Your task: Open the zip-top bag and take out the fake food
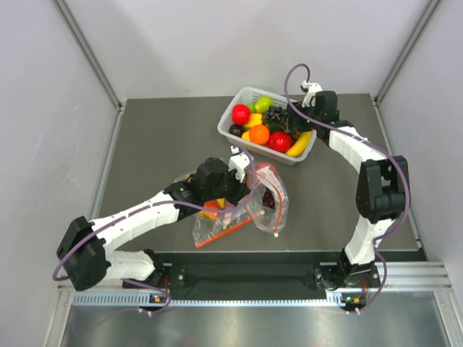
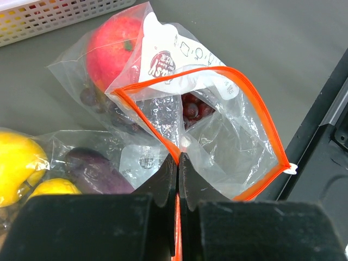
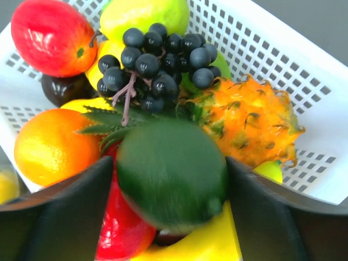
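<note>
Risks: left claw [image 2: 178,163] pressed together on orange strip [image 2: 261,109] of zip-top bag [image 2: 228,136], mouth gaping just ahead; thin pinch may slip, closing mouth over apple [image 2: 111,49], grapes [image 2: 196,109]; right claw [image 3: 169,163] spread around blurred dark-green fruit [image 3: 171,190], which could bounce off heaped basket [image 3: 304,70] below.

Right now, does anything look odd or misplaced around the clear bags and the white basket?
The dark-green round plastic fruit is blurred between the fingers of the right gripper above the white mesh basket; gripped or dropping, I cannot tell. Otherwise nothing: the left gripper pinches the crinkly clear zip-top bag at its orange rim, mouth open.
</note>
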Controlling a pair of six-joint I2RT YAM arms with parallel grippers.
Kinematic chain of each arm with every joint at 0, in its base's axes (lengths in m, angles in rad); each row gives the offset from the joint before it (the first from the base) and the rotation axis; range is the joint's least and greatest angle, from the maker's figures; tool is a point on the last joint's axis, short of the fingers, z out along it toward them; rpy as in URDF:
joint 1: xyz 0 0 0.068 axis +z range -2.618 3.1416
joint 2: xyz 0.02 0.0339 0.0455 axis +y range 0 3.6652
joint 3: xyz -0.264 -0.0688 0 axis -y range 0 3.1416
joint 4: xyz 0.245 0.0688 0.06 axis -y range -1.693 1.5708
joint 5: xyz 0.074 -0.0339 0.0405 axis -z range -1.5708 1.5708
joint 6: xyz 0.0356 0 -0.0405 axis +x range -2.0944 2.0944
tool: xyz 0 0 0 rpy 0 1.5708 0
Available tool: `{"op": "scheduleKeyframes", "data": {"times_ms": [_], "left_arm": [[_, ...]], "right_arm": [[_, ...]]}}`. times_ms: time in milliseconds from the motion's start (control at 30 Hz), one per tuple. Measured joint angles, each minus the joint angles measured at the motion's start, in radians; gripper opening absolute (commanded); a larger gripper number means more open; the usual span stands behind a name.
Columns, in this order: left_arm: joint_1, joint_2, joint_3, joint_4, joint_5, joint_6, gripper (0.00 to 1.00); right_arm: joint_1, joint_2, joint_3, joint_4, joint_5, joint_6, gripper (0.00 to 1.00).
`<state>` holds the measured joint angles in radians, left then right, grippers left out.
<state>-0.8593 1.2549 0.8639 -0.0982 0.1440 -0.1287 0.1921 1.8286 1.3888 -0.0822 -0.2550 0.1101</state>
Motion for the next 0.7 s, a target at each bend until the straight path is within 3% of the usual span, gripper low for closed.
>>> {"op": "scheduleKeyframes", "data": {"times_ms": [233, 267, 333, 700], "left_arm": [[0.000, 0.000, 0.000, 0.000, 0.005, 0.000, 0.00], [0.000, 0.000, 0.000, 0.000, 0.007, 0.000, 0.00], [0.000, 0.000, 0.000, 0.000, 0.009, -0.001, 0.00], [0.000, -0.029, 0.000, -0.002, 0.008, -0.003, 0.00]], "right_arm": [[0.000, -0.031, -0.028, -0.013, 0.014, -0.005, 0.91], [0.000, -0.048, -0.037, -0.018, 0.023, -0.006, 0.97], [0.000, -0.085, -0.050, -0.024, 0.037, -0.012, 1.00], [0.000, -0.360, -0.131, -0.016, 0.140, -0.040, 1.00]]}}
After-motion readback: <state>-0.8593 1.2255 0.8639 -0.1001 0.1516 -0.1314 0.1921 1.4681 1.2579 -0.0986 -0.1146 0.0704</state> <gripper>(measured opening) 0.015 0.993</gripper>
